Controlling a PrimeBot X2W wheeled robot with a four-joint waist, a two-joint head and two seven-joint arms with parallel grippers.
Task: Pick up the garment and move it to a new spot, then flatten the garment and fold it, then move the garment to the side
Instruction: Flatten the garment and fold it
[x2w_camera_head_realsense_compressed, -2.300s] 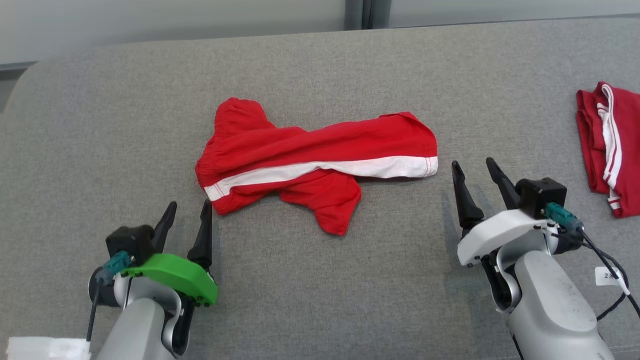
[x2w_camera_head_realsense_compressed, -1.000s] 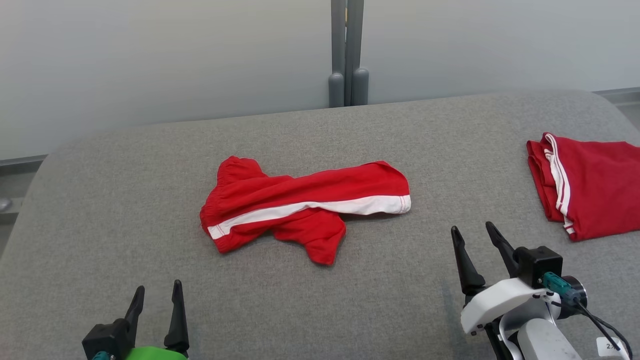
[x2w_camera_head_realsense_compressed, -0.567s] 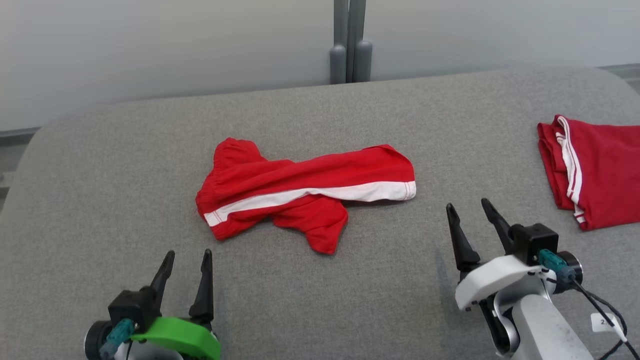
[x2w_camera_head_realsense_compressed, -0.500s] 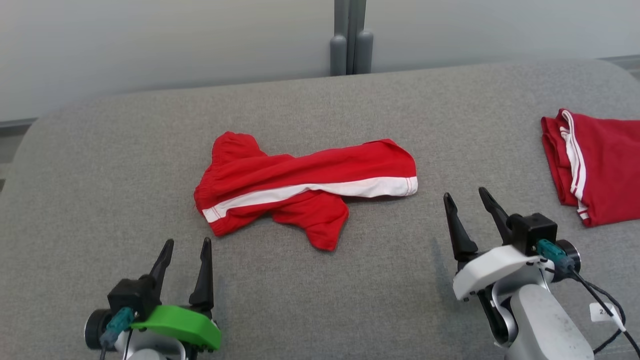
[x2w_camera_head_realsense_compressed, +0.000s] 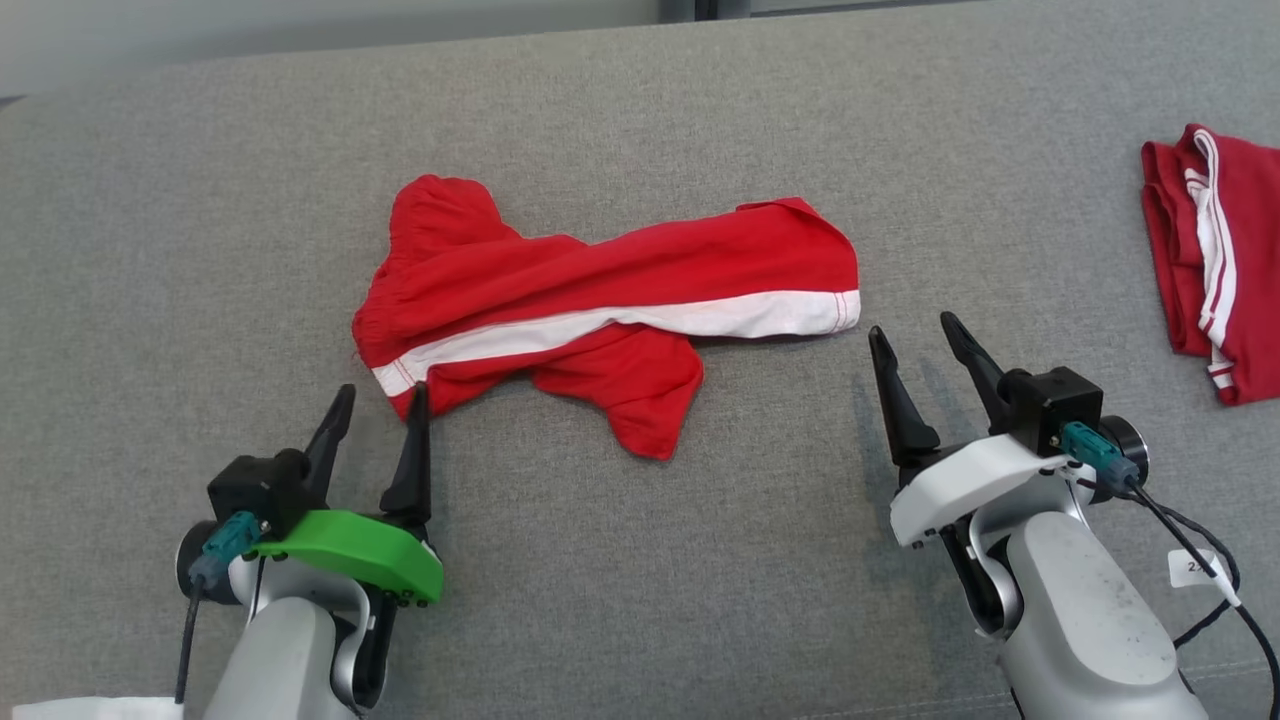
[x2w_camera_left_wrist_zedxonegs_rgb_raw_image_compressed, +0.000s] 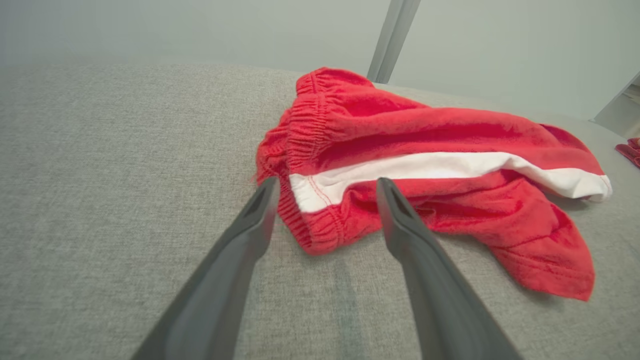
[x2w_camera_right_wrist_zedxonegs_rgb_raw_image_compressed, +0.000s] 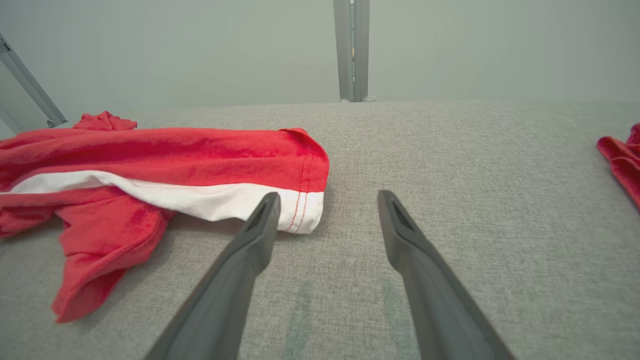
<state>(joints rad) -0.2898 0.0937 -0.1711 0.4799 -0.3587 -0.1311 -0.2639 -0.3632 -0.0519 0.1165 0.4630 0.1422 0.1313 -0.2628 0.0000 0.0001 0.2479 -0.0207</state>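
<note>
Step in hand: most likely the very first one, the approach for the pick-up; no lifting, flattening or folding done yet.
Garment (x2w_camera_head_realsense_compressed: 600, 300): red shorts with a white side stripe, crumpled and twisted near the middle of the grey padded surface (x2w_camera_head_realsense_compressed: 640, 580); elastic waistband end (x2w_camera_left_wrist_zedxonegs_rgb_raw_image_compressed: 312, 125) toward the left, hemmed leg end (x2w_camera_right_wrist_zedxonegs_rgb_raw_image_compressed: 305, 195) toward the right, one loose flap pointing to the robot.
Left gripper (x2w_camera_head_realsense_compressed: 382, 392): jaws clearly apart, holding nothing; near corner of the waistband framed between the two fingers in the left wrist view; real contact impossible to tell.
Right gripper (x2w_camera_head_realsense_compressed: 913, 328): jaws parted about the same, empty; just beside the hemmed end, apparently not touching it.
Next move: probably a short reach forward and down by each arm, then closing on the cloth at both ends; asks for a pinch deep enough to catch all layers, not only the top fold.
Edges: far edge of the surface close to the top of the head view; near edge out of sight.
Open room: wide bare grey area to the left of the garment and in front of it; less on the right, because of a second red garment (x2w_camera_head_realsense_compressed: 1215, 260), folded, well apart at the right border.
Risk: uneven lifting of the twisted layers with only one end caught.
</note>
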